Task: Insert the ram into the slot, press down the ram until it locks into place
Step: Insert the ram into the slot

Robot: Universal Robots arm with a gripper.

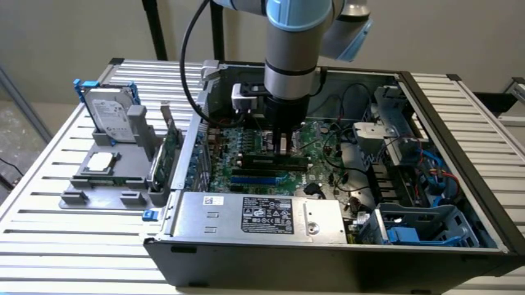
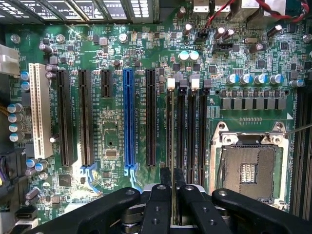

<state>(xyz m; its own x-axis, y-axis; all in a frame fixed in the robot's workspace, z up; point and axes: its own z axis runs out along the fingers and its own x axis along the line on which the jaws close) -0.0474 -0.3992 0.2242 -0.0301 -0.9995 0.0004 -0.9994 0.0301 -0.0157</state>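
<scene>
My gripper point(image 2: 171, 195) reaches down into the open computer case point(image 1: 459, 123) over the green motherboard point(image 2: 112, 53). Its two black fingers point(image 2: 161, 200) are shut on the ram point(image 2: 172, 141), which appears edge-on as a thin line. The ram stands in line with the slot point(image 2: 169, 122), the outermost of several parallel black memory sockets, with a white latch point(image 2: 170, 84) at its far end. I cannot tell how deep the ram sits. In the exterior view the gripper point(image 1: 283, 144) hangs upright just above the black slots point(image 1: 267, 163).
A bright blue connector strip point(image 2: 128, 117) and black card slots lie beside the memory sockets; the CPU socket point(image 2: 248, 170) is on the other side. A power supply point(image 1: 254, 215) fills the case front. A grey fixture point(image 1: 107, 178) with a hard drive point(image 1: 110, 117) stands at the exterior view's left.
</scene>
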